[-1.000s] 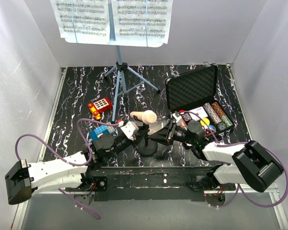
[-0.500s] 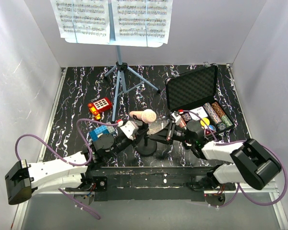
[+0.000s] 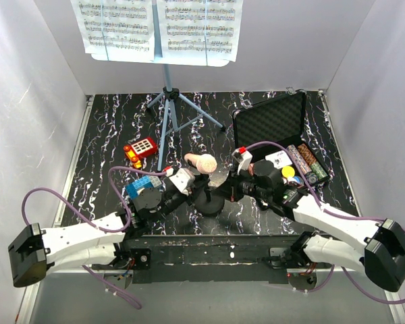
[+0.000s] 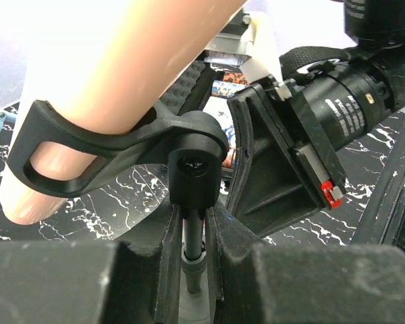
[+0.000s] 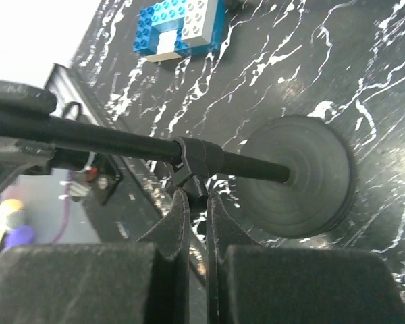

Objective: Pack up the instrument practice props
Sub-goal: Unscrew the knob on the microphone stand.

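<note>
Microphone (image 3: pixel 201 163) in clip (image 4: pixel 88 145) atop stand pole (image 5: pixel 121 140), front-centre of marbled tabletop (image 3: pixel 108 128). Left gripper (image 4: pixel 192 250) clenched on pole under clip; right gripper (image 5: pixel 192 202) pinching collar (image 5: pixel 194 162) near round base (image 5: pixel 300 175). Likely best: brace pole, work collar gently, keep base flat.

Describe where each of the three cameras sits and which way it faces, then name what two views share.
Top external: high behind the arm bases, facing down onto the table, music stand and microphone; left arm and right arm show.
Left wrist: low over the table, facing along the left claw, shut on the stand pole beneath the microphone; the right arm shows beyond.
Right wrist: facing down past the right claw, shut on that pole, toward its round base.
Shared: both wrist views show the pole.
</note>
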You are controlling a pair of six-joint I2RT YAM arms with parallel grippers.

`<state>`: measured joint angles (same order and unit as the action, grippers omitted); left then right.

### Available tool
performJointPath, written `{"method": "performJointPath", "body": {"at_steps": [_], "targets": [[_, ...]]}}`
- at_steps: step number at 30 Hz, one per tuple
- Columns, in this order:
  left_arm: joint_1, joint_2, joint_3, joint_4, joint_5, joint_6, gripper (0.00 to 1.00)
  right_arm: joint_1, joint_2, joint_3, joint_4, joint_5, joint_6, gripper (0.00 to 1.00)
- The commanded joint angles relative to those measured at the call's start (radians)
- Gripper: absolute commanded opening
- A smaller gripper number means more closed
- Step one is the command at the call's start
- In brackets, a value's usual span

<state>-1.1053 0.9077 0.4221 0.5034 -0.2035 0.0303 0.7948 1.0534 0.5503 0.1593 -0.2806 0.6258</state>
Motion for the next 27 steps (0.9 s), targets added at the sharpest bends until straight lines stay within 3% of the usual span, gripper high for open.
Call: {"method": "performJointPath", "body": {"at_steps": [1, 10, 17, 27], "targets": [[-0.005, 0.028, 0.009, -0.103, 0.026, 0.0, 0.0, 0.067, 0.0, 0.028, -0.061, 0.274, -0.254, 0.01], [-0.005, 0.111, 0.047, -0.121, 0.042, 0.0, 0.0, 0.259, 0.072, 0.022, -0.012, 0.723, -0.563, 0.01], [-0.005, 0.126, 0.037, -0.103, 0.039, -0.012, 0.0, 0.33, 0.112, -0.013, 0.104, 0.967, -0.797, 0.01], [-0.005, 0.131, -0.002, -0.071, 0.026, -0.023, 0.0, 0.474, 0.286, -0.153, 0.65, 1.262, -1.198, 0.01]]}}
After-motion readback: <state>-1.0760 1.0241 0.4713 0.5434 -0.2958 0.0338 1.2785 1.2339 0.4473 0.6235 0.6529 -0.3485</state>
